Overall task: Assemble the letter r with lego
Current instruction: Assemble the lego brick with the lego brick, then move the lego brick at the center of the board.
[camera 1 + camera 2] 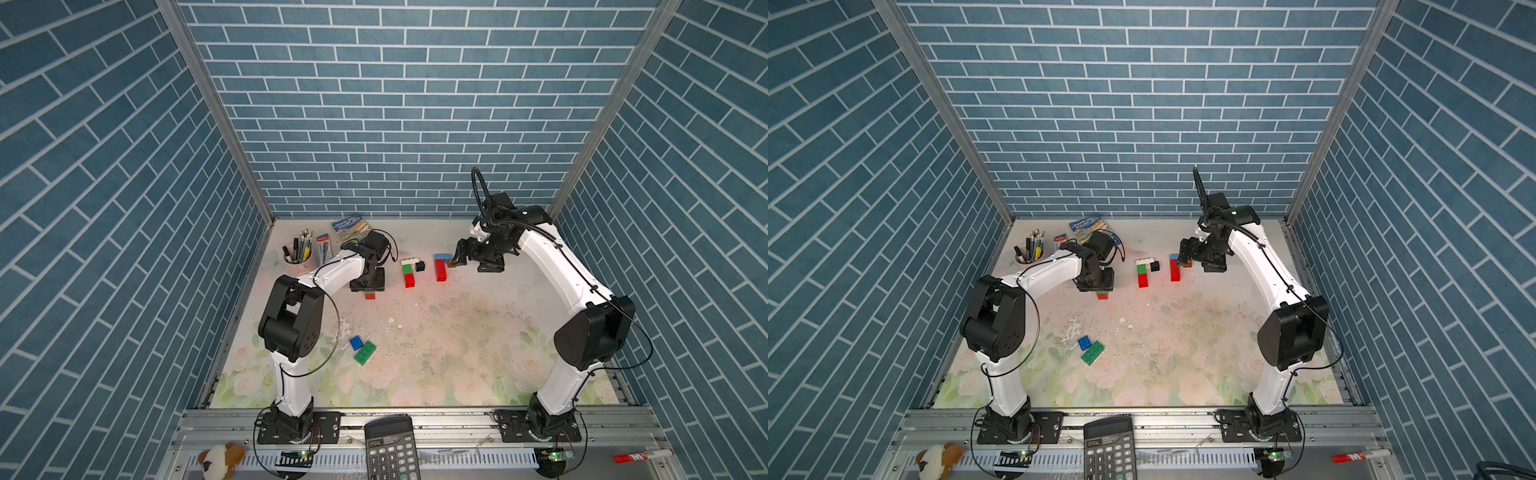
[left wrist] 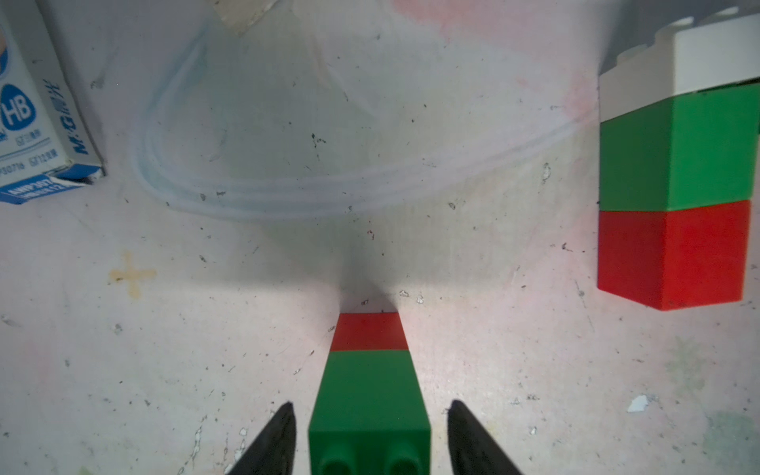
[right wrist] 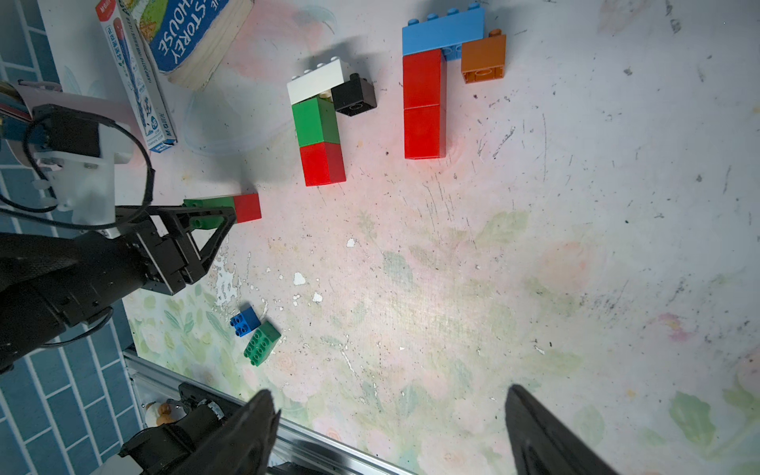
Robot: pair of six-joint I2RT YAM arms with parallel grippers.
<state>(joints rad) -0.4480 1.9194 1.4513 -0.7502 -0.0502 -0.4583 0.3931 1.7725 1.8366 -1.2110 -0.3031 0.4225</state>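
Seemingly twelve lego bricks [image 3: 316,121] lie about: four red, three green.

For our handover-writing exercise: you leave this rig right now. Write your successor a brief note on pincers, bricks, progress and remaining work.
Left pincer: open, astride the green-and-red pair on the table, not gripping.
Right pincer: open, empty.
Done: two r shapes lie flat, the white-topped r and the light-blue-topped r.
Loose: blue brick and green brick, side by side.
Left: probably topping the pair into a third r.
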